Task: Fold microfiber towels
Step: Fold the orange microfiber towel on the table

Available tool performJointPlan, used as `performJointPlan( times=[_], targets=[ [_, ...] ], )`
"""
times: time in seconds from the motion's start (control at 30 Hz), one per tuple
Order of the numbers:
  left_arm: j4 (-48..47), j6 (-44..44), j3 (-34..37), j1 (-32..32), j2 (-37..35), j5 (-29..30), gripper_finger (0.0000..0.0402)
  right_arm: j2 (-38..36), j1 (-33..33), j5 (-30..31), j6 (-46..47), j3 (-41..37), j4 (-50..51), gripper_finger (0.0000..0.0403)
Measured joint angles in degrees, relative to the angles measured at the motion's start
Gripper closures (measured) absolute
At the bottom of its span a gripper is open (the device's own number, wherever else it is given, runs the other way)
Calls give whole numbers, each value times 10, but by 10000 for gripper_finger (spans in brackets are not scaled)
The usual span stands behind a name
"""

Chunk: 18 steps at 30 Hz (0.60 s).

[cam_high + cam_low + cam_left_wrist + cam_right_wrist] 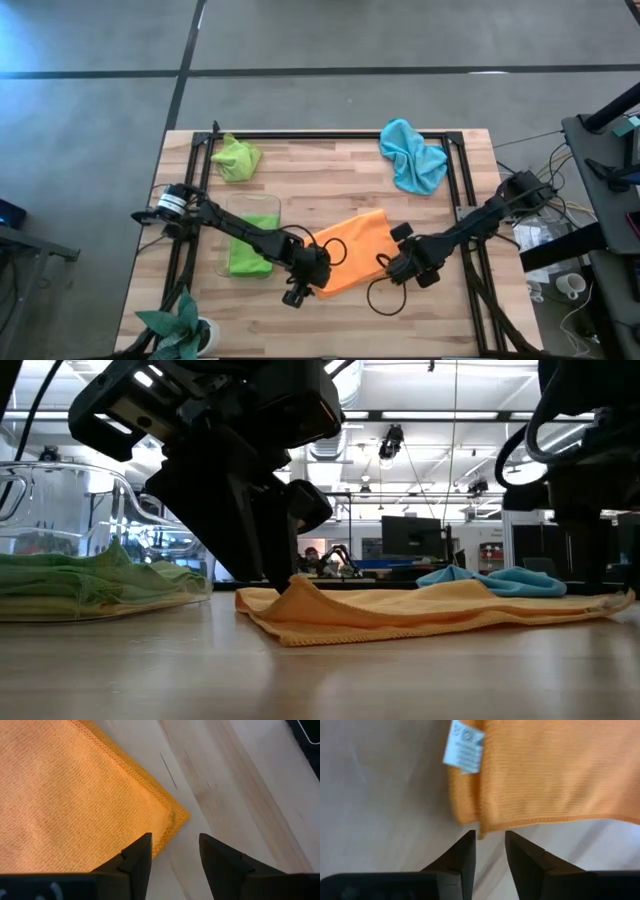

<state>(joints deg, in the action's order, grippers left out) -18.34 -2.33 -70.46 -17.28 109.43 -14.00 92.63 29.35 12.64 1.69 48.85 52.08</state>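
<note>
The orange towel (352, 250) lies folded over on the wooden table (330, 170) at its middle. My left gripper (297, 293) is open at the towel's near-left corner (180, 815), one finger over the cloth and the other over bare wood. My right gripper (392, 268) is open and points down just off the towel's near-right corner (480, 827), where a white tag (465, 747) shows. A lime green towel (236, 158) lies crumpled at the far left. A light blue towel (412, 155) lies crumpled at the far right. My left gripper has one fingertip (140, 857) on the orange towel's edge (157, 842), right beside the near-left corner, coming slanting from above. The cloth humps up at that fingertip (297, 586); the rest lies flat on the table. Of my right gripper I cannot tell whether its fingertips touch the towel's edge.
A clear container (250, 245) holding a folded green cloth stands left of the orange towel, under my left arm. A potted plant (180, 325) sits at the near-left corner. A black frame (330, 135) runs around the table's sides. Bare wood lies along the near edge.
</note>
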Motion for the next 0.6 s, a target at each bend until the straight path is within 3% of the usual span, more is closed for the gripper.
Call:
performJointPlan(
  times=[0.23, 0.5, 0.6],
  targets=[
    [13, 0, 0, 0, 0, 5, 253, -4, 1, 7, 7, 0, -3, 306],
    [17, 0, 0, 0, 0, 28, 253, -4, 1, 7, 18, 0, -7, 381],
    [17, 0, 0, -1, 0, 41, 253, -7, 0, 7, 28, 0, -6, 392]
  ],
)
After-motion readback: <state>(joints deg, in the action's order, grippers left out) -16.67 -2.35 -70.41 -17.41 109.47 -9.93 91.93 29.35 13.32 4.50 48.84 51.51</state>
